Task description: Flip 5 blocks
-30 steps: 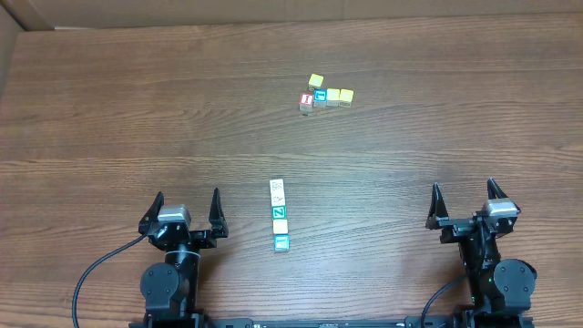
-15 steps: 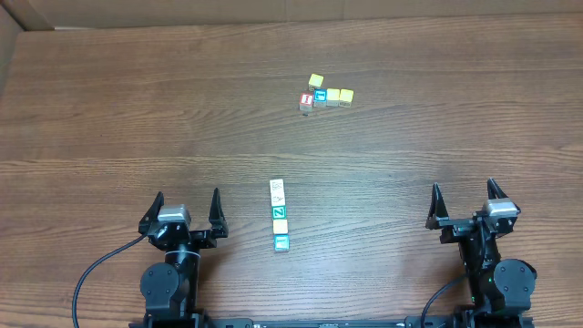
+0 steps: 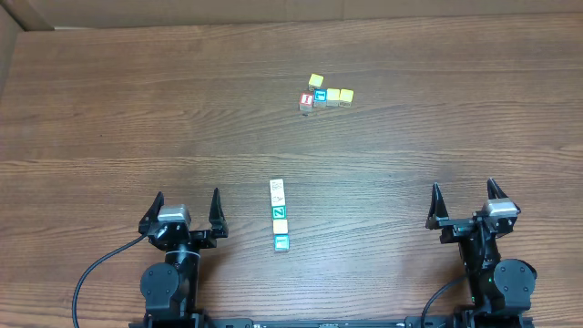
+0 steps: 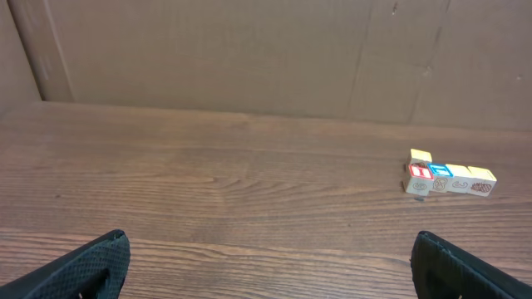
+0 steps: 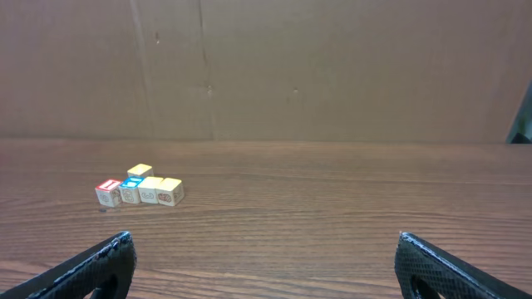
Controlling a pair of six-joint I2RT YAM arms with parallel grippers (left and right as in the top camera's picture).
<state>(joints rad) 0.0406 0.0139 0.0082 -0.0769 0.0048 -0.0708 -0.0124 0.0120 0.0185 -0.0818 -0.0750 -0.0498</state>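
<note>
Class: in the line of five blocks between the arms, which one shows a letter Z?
The green block, middle of the line: two white blocks lie beyond it, a pale yellow block and a teal block nearer the robot.

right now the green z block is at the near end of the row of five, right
No: the green Z block sits in the middle of the row of five; the teal block is at the near end. The overhead view shows it.

On the brown wood-grain table (image 3: 137,109), the near blocks (image 3: 279,211) are white, white, green with white Z, pale yellow, teal.
</note>
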